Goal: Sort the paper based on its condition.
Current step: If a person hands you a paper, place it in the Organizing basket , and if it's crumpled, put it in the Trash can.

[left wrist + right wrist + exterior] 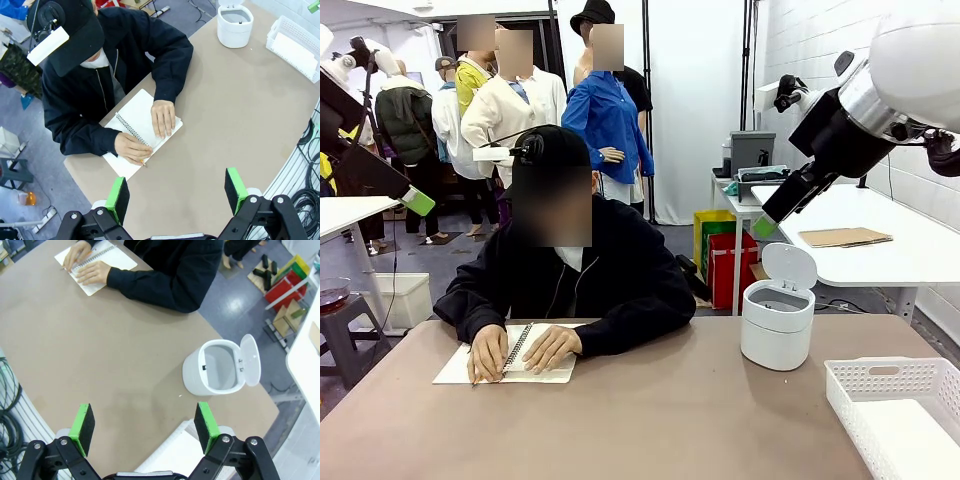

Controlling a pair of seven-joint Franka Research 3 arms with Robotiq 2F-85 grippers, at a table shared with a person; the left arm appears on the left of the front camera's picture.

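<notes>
We see a person at the far side of the bench (pixel 650 420), both hands (pixel 552 347) resting on an open spiral notebook (pixel 510 355); one hand (pixel 488 353) holds a pen to its page. In the left wrist view the notebook (pixel 142 131) lies well beyond the left arm's fingers (pixel 177 191), which stand wide apart with nothing between the green pads (pixel 118 197). They hang above bare bench (pixel 235 115), apart from any sheet.

The right arm's fingers (pixel 145 425) are likewise spread wide and hold nothing. Just below and between them, in the right wrist view, we see a white sheet of paper (pixel 175 455) lying flat in a white basket (pixel 172 432); whether it is creased we cannot tell. From the front that basket (pixel 880 385) sits at the bench's near right corner with the paper (pixel 910 435) inside it.

A small white bin (pixel 778 310) with its lid flipped up stands on the bench between the person and the basket; its inside (pixel 220 365) looks bare from above.
</notes>
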